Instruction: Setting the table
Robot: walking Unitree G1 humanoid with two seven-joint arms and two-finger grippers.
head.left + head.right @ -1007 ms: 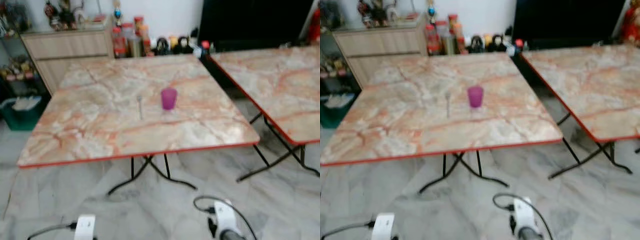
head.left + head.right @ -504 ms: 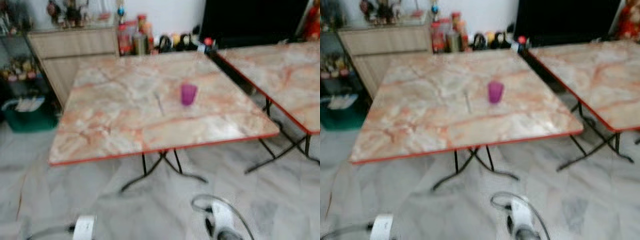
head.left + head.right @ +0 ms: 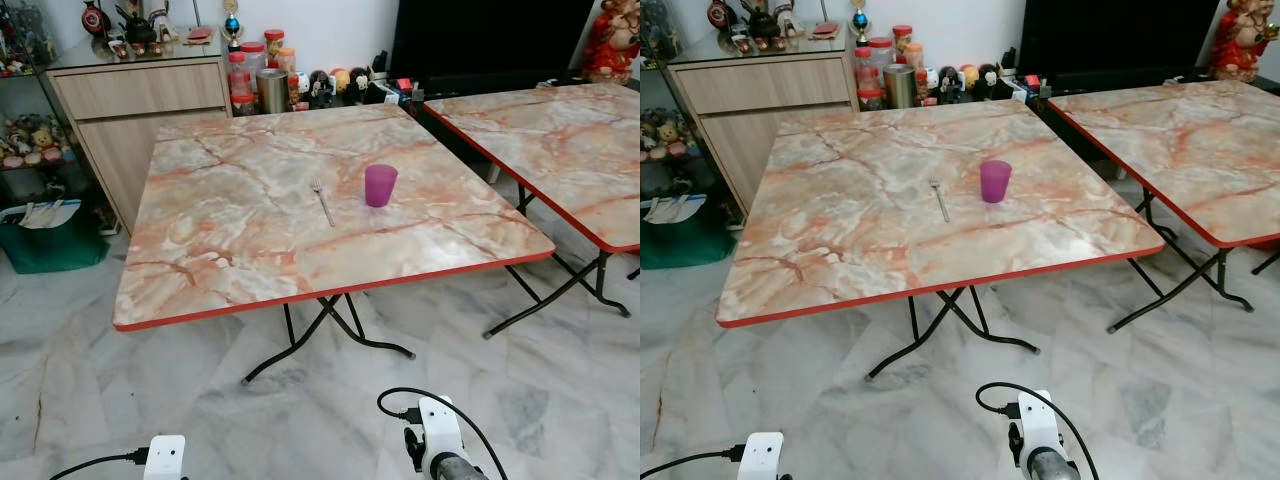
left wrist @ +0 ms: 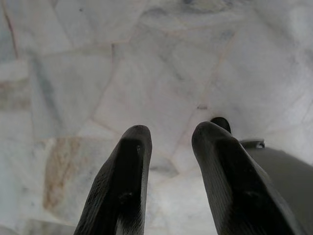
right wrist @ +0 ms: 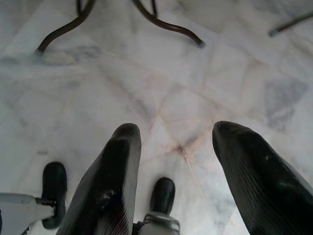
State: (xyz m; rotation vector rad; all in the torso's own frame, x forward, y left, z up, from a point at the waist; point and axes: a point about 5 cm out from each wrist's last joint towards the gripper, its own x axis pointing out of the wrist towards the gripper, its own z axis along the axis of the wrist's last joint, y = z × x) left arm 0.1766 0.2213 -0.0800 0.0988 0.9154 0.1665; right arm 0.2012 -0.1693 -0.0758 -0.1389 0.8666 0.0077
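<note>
I see a purple cup (image 3: 380,185) beside a fork (image 3: 322,201) on the folding table (image 3: 230,260). Left claw (image 4: 168,142) and right claw (image 5: 176,147) hang over the floor (image 5: 146,88), both parted and empty.

The table (image 3: 230,250) has a glossy marble-patterned top. The cup (image 3: 380,185) looks like translucent plastic; the fork (image 3: 322,201) is shiny metal.

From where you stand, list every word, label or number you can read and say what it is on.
None can be read.
The jars and bottles behind the near table carry labels, but too small to read.
The purple cup and the fork bear no print.
The cabinet front is plain.
</note>
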